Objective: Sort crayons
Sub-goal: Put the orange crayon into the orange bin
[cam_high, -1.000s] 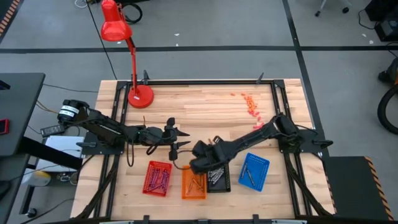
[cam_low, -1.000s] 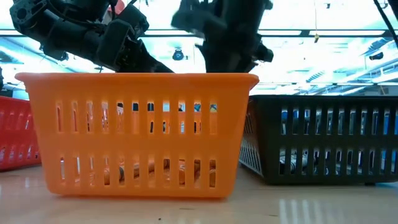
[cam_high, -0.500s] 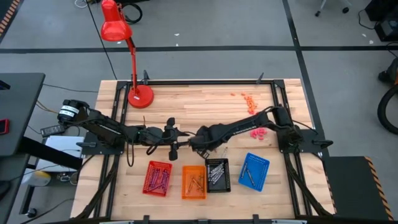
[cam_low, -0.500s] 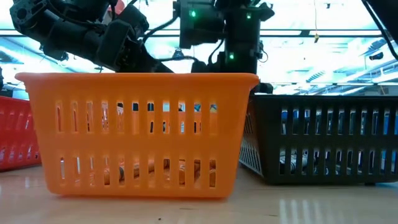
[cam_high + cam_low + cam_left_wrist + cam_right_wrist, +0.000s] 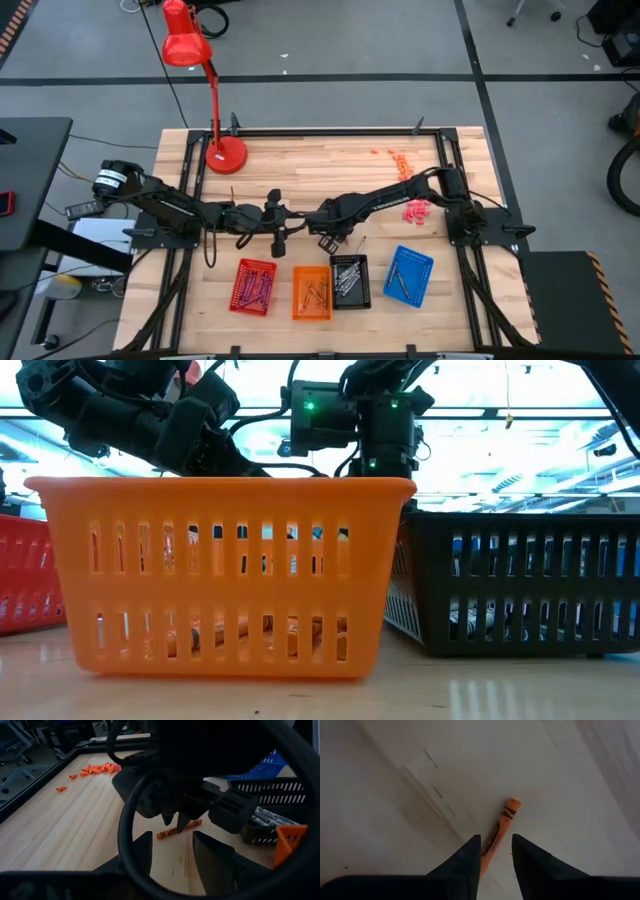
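An orange crayon (image 5: 501,822) lies flat on the wooden table; it also shows in the left wrist view (image 5: 178,828). My right gripper (image 5: 496,839) is open, low over the crayon, with one finger on each side of its near end; I cannot tell whether they touch it. In the high view my right gripper (image 5: 326,236) is at the table's middle, just beyond the trays. My left gripper (image 5: 284,226) is open and empty, close beside it on the left, pointing at it (image 5: 172,838). Sorted crayons lie in the red (image 5: 254,286), orange (image 5: 312,293), black (image 5: 350,280) and blue (image 5: 408,276) trays.
The four mesh trays stand in a row near the table's front edge. Pink bits (image 5: 415,210) and orange bits (image 5: 399,162) lie at the far right. A red desk lamp (image 5: 225,153) stands at the far left. Bare wood lies beyond the grippers.
My right gripper has gone from above the orange tray toward the table's far edge, to the bare wood beyond the trays, where it now stands over the orange crayon. The orange and black trays now show in full.
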Action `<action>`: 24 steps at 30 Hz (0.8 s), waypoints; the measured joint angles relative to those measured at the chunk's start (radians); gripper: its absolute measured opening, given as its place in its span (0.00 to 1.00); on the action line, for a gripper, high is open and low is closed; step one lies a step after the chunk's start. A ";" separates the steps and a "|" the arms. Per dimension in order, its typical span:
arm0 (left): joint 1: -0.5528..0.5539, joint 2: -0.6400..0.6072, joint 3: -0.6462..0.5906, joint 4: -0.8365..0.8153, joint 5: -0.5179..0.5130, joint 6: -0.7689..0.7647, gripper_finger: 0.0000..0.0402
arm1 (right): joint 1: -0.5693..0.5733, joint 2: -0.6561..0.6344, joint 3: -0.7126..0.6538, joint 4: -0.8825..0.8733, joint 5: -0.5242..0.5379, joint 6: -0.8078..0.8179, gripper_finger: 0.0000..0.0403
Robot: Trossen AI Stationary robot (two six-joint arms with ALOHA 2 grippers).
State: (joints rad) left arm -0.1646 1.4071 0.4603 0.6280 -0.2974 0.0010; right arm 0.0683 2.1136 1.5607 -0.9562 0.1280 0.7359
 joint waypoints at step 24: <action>0.000 0.000 0.000 0.005 0.004 0.001 0.38 | -0.047 -0.011 -0.122 0.178 -0.116 -0.008 0.28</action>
State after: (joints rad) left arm -0.1646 1.4071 0.4603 0.6334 -0.2932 0.0021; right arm 0.0208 2.1025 1.4386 -0.7783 0.0124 0.7277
